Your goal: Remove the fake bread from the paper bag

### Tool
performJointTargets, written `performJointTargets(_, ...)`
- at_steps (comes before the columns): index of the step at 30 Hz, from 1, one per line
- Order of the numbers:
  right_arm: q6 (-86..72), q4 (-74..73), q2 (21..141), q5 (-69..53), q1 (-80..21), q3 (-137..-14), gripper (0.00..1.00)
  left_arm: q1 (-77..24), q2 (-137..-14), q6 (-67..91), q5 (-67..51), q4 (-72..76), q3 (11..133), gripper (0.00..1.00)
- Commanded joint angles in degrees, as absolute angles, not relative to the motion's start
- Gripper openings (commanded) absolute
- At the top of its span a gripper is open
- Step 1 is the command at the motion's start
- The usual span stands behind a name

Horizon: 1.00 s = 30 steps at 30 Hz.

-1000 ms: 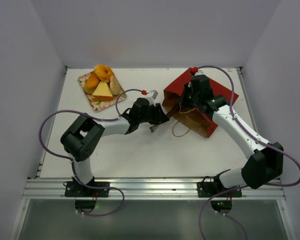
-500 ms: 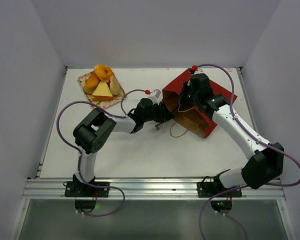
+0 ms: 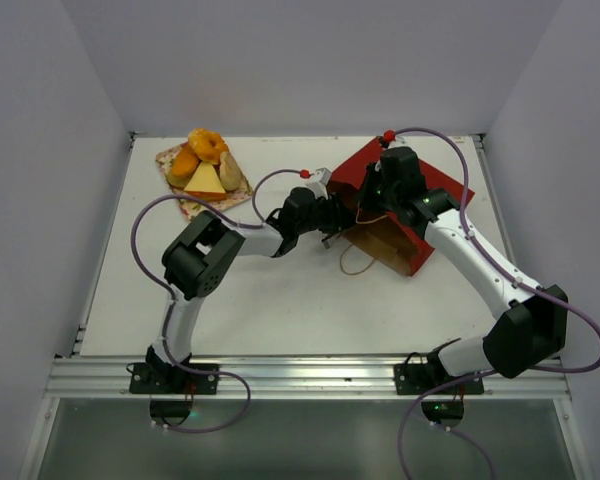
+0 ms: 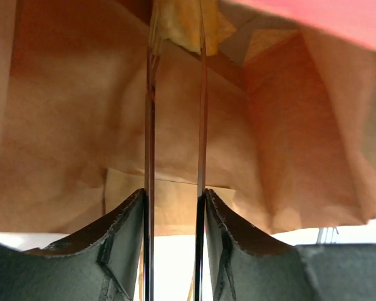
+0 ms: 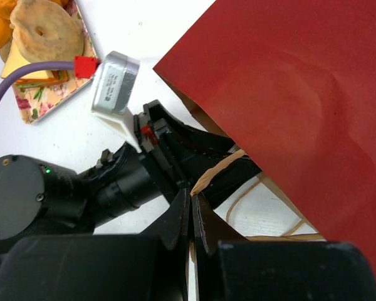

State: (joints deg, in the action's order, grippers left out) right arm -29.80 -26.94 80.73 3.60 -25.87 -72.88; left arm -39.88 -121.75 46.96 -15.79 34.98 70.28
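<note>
Your left arm (image 3: 202,262) rises from its base at the near edge of the table (image 3: 280,320) and folds at a raised elbow. Its forearm runs low and almost level to the right and a little back, so the wrist points straight into the open mouth of the paper bag (image 3: 352,172). The left gripper (image 4: 175,37) is inside that mouth, and its wrist camera shows you brown paper on every side. Its two thin fingers (image 4: 148,125) stand parallel with a narrow gap between them, closed on nothing along the length you can see. At their tips, deep in the bag, sits a yellowish-tan lump (image 4: 182,26). You cannot tell whether it is a piece of bread or crumpled paper, nor whether the fingertips touch it.

Your right arm (image 3: 480,265) goes out to the right from its base and bends sharply at the elbow near the table's right edge. From there it reaches back and left over the bag, with its wrist tipped down above the bag's red upper face. The right gripper (image 5: 190,199) has its fingers pressed together. A tan cord handle (image 5: 213,169) runs out from their tips, so it looks pinched there, beside the lifted edge of the bag's mouth. The left wrist passes just under that red edge.

The bag lies at the back right of the table, with its mouth turned toward the left. The fake bread (image 3: 205,165) you can see is heaped on a floral tray (image 3: 192,208) at the back left corner, well apart from the bag.
</note>
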Motion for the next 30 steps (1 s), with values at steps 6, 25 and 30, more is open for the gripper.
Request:
performJointTargets(6, -29.6, -25.4, 79.1, 5.2, -26.1, -74.5, 0.0, -40.3, -124.5, 45.7, -13.4, 32.9, 77.8, 0.46)
performJointTargets(25, -29.8, -25.4, 79.1, 4.5, -26.1, -74.6, 0.0, -40.8, -130.3, 46.3, -13.1, 27.9, 85.9, 0.47)
performJointTargets(30, -29.6, -25.7, 79.1, 4.5, -26.1, -74.7, 0.0, -41.1, -131.2, 47.4, -14.7, 29.0, 86.8, 0.46)
